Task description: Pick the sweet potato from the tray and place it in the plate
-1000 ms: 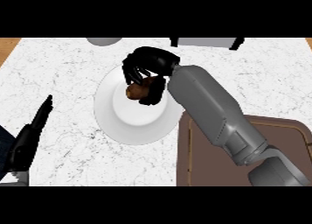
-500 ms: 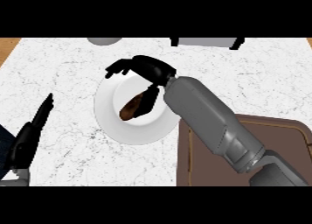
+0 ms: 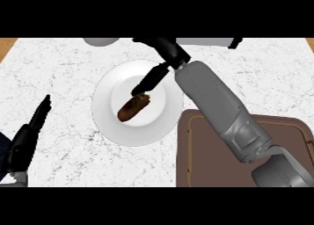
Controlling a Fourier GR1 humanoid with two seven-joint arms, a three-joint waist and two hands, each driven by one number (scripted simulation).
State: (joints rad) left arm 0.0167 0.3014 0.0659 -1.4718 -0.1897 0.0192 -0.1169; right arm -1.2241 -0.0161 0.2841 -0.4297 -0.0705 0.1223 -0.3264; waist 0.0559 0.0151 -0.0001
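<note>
A brown sweet potato (image 3: 134, 107) lies in the middle of the white plate (image 3: 114, 132) on the marble counter. My right hand (image 3: 164, 52) hovers over the plate's far right rim, open, its fingers (image 3: 151, 81) stretched down toward the potato's upper end with nothing held. The brown tray (image 3: 205, 167) sits at the lower right, partly covered by my right forearm. At the lower left edge my left hand (image 3: 28, 136) rests open, fingers pointing up.
A grey round object (image 3: 100, 41) and a pale box-like object (image 3: 208, 41) sit at the counter's far edge. Wooden floor shows beyond the counter's corners.
My right hand has let go of the sweet potato, which now lies on the plate. The hand has opened and drawn back up and to the right. The left hand stays still.
</note>
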